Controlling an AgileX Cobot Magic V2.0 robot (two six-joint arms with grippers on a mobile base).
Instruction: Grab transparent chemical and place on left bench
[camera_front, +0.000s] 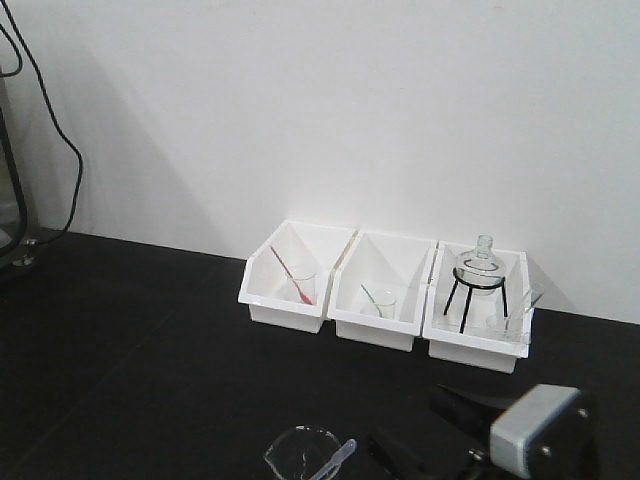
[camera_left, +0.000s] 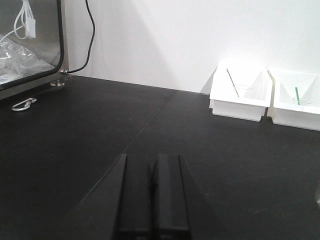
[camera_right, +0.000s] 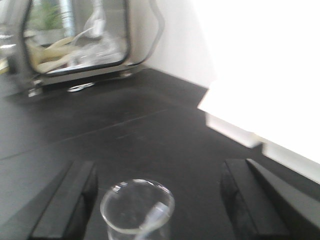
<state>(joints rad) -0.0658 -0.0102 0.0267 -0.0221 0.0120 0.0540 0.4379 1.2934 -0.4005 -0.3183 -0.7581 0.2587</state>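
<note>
Bench: black bench top (camera_front: 130, 340) running along a white wall (camera_front: 330, 100).
Bins: three white bins in a row against the wall. The left bin (camera_front: 262, 292) holds a small beaker with a red stirrer (camera_front: 288, 275); the middle bin (camera_front: 350, 310) holds a small beaker with a green stirrer (camera_front: 373, 298); the right bin (camera_front: 512, 345) holds a glass flask (camera_front: 482, 265) seated on a black tripod stand (camera_front: 482, 298).
Task object: clear beaker (camera_front: 298, 455) with a plastic pipette (camera_front: 333, 462) leaning in it, standing on the bench at the front edge of the exterior view, well apart from the bins.
Right gripper (camera_right: 160, 205): jaws spread wide, the clear beaker (camera_right: 137, 205) beyond both fingertips, neither visibly touching the glass; the wrist view is blurred.
Left gripper (camera_left: 150, 200): low over bare bench, jaws drawn nearly together with only a thin slit between them, nothing held.
Background: metal-framed cabinet (camera_left: 30, 45) with a glass door at the far left, a black cable (camera_left: 90, 35) trailing down the wall beside it, and a small metal clip (camera_left: 22, 104) lying on the bench in front.
</note>
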